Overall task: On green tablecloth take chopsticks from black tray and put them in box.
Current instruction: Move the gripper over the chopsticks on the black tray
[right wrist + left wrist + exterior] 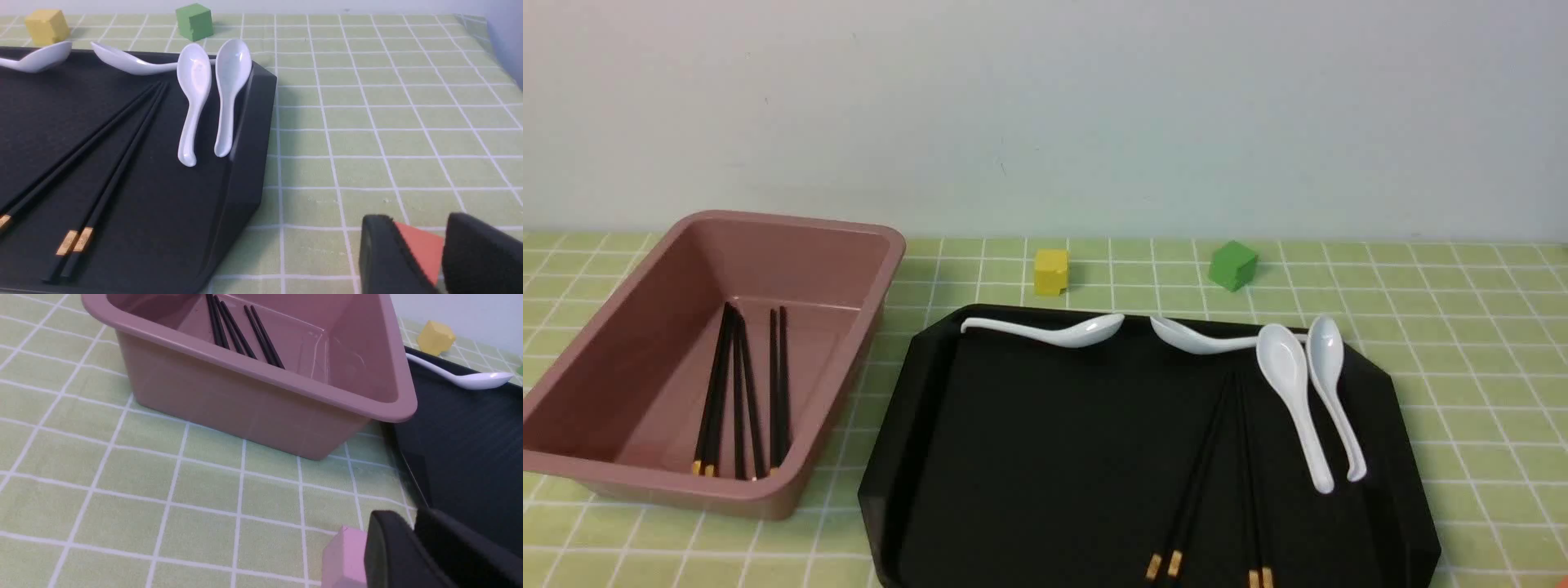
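Front camera view of your desk, covered by the green tablecloth point(1462, 343). The box point(605, 359) stood toward the far left corner, and several chopsticks already lay along its floor point(774, 392). The black tray point(1029, 457) sat against the near edge, from the middle toward the right. Two pairs of chopsticks point(1196, 472) lay on its right half, fanning apart, with their gold ends toward the near edge.

You appeared to be partway through the task and between picks. Neither arm showed in the front view. In its wrist view, your left gripper point(410, 516) hung low near the near edge between box and tray, jaws drawn almost together with nothing in them. Your right gripper point(419, 222) hung off the tray's right edge, jaws parted.

The next move likely called for reaching one arm over the tray, pinching a pair near its middle, and carrying it left to the box.

Four white spoons point(1282, 355) lay along the tray's far and right sides. Two reached close beside the chopsticks and could be nudged. A yellow cube point(1050, 271) and a green cube point(1232, 265) stood by the far edge, clear of the path. A pink block point(343, 559) showed beside the left fingers. A red block point(423, 249) showed between the right ones, and you could not tell whether it was touched
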### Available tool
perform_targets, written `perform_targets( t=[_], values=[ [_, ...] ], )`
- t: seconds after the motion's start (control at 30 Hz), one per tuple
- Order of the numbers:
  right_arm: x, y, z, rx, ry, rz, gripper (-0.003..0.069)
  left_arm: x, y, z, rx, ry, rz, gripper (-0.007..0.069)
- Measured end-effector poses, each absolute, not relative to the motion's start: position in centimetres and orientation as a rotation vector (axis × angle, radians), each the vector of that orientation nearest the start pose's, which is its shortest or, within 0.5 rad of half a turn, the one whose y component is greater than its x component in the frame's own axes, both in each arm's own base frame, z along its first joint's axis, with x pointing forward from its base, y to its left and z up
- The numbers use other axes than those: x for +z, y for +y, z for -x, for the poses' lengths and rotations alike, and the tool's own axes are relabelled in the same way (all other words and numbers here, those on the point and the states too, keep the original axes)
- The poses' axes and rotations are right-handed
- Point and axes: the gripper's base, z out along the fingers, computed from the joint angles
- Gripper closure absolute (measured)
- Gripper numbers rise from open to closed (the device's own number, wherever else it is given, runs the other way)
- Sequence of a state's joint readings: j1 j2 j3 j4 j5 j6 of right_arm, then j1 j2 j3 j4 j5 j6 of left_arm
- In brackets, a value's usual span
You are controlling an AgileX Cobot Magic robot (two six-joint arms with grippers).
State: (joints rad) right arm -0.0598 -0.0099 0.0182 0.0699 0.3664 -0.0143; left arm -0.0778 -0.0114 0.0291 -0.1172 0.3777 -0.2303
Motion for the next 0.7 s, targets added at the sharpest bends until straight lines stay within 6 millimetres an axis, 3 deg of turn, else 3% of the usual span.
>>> perform_targets(
  t=[0.7],
  values=[
    [17.47, -0.08, -5.27, 0.018, 1.855, -0.086, 0.0419, 17.03, -0.80, -5.20, -0.326, 1.877, 0.217, 0.0505]
  ],
)
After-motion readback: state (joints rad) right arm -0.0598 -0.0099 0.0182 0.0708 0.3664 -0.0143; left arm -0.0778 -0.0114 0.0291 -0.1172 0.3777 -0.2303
